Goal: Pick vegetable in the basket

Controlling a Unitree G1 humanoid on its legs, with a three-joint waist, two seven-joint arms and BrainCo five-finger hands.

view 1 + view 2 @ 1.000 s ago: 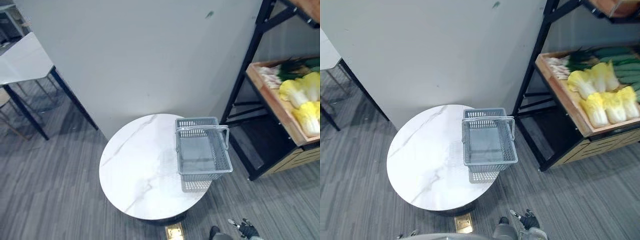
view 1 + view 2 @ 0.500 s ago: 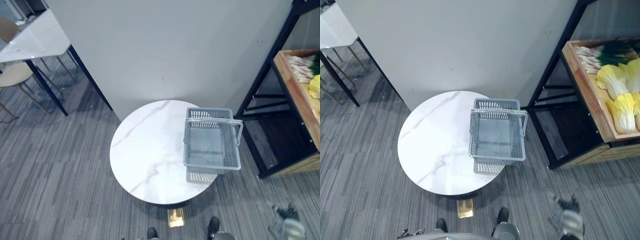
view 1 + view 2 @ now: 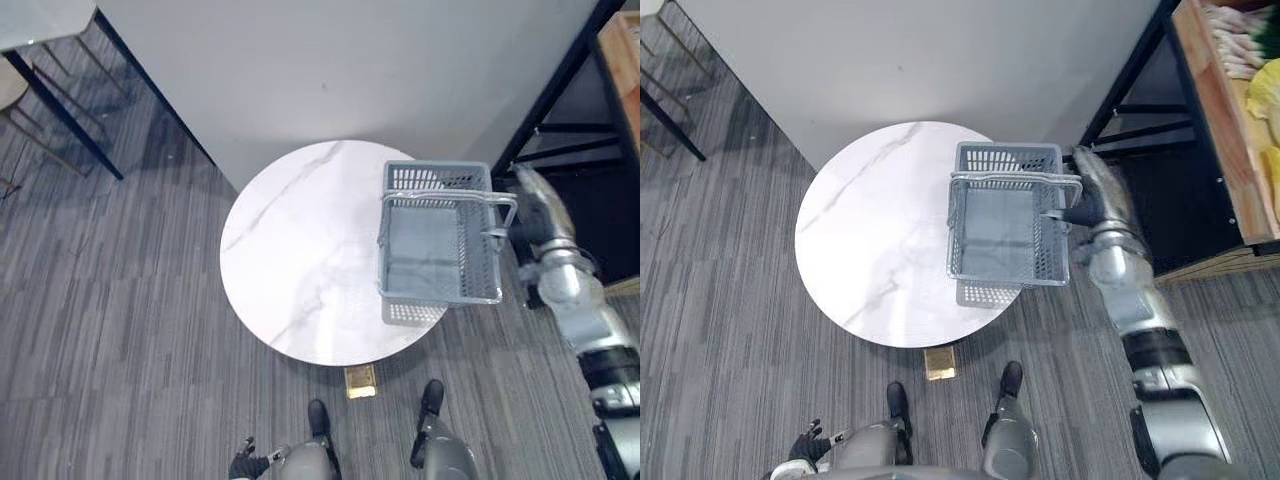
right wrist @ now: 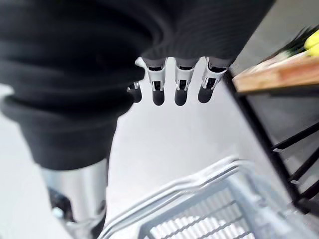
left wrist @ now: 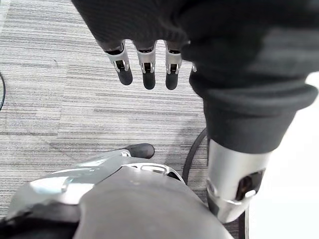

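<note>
Fingers (image 4: 181, 87) of the right hand (image 3: 1097, 190) are straight, holding nothing; the hand has risen beside the empty basket (image 3: 1005, 160) on the table (image 3: 870, 240).

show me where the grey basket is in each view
left eye view: basket on the round table, right edge
right eye view: basket right of centre, same table edge
left wrist view: left robot hand over grey carpet
right wrist view: basket past the fingers of the right robot hand
shared landmark: black shelf frame beside the basket
</note>
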